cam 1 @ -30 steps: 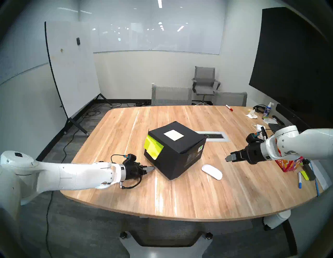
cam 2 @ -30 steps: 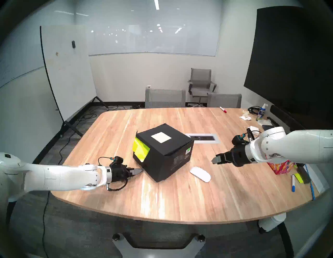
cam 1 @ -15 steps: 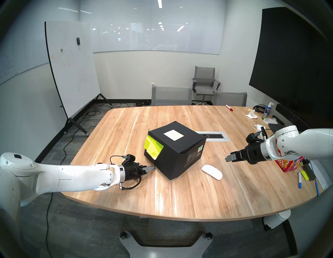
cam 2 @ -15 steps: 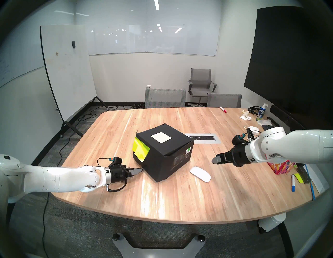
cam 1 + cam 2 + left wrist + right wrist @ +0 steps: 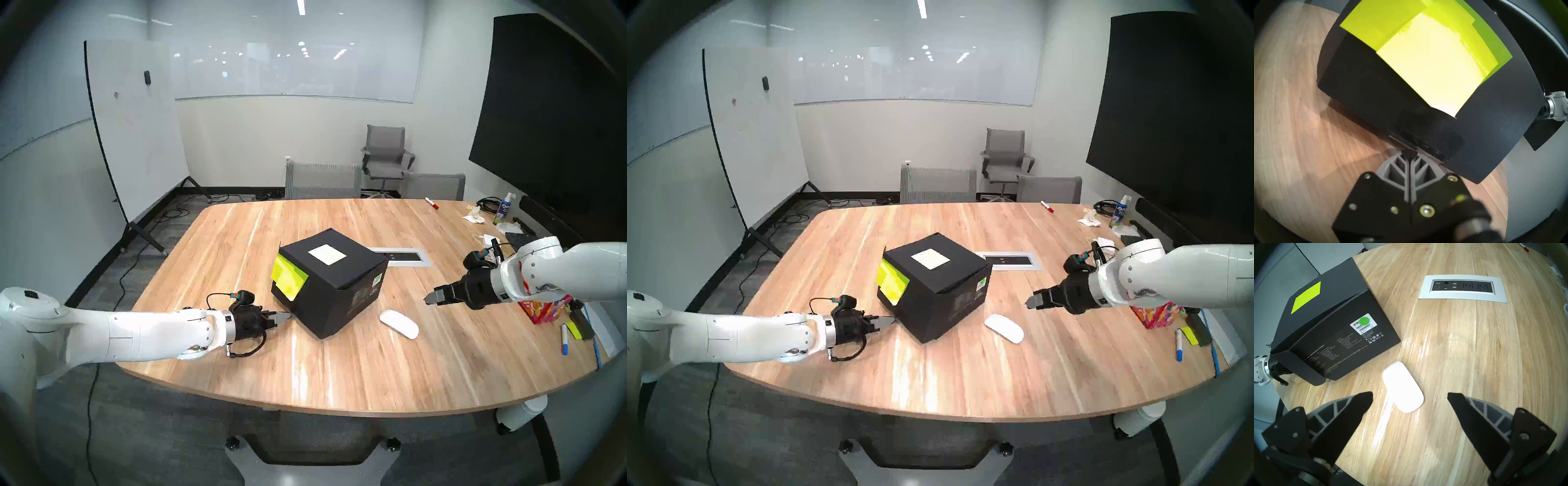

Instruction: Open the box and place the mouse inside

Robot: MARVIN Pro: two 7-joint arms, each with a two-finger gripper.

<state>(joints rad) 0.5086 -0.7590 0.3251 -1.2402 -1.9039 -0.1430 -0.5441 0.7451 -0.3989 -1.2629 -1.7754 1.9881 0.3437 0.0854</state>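
Head view: black cardboard box (image 5: pixel 334 283) on the wooden table (image 5: pixel 339 373) near its middle, turned corner-on, lid flap down and closed, white square label (image 5: pixel 327 254) on top, yellow-green sticky notes (image 5: pixel 288 280) hanging over the left face. White mouse (image 5: pixel 398 323) flat on the table just right of the box's near corner, apart from it, untouched. Left gripper (image 5: pixel 286 316) low over the table at the box's lower left edge, below the sticky notes — fingers pressed together, tips right at the bottom of that face; contact with the cardboard cannot be told for sure. Left wrist view: gripper (image 5: pixel 1409 153) fingers closed tight with nothing visible between them, tips against the dark lower rim of the box (image 5: pixel 1491 135), sticky notes (image 5: pixel 1432 59) filling the upper frame. Right gripper (image 5: pixel 428 299) held above the table to the right of the mouse, well clear of box and mouse. Right wrist view: gripper (image 5: pixel 1410 395) spread wide and empty, mouse (image 5: pixel 1402 387) lying between and beyond the two fingertips, box (image 5: pixel 1335 338) at far left, silver power outlet panel (image 5: pixel 1463 288) set in the table farther back. Red floral tissue box (image 5: pixel 543 307) partly hidden behind the right arm at the table's right edge.
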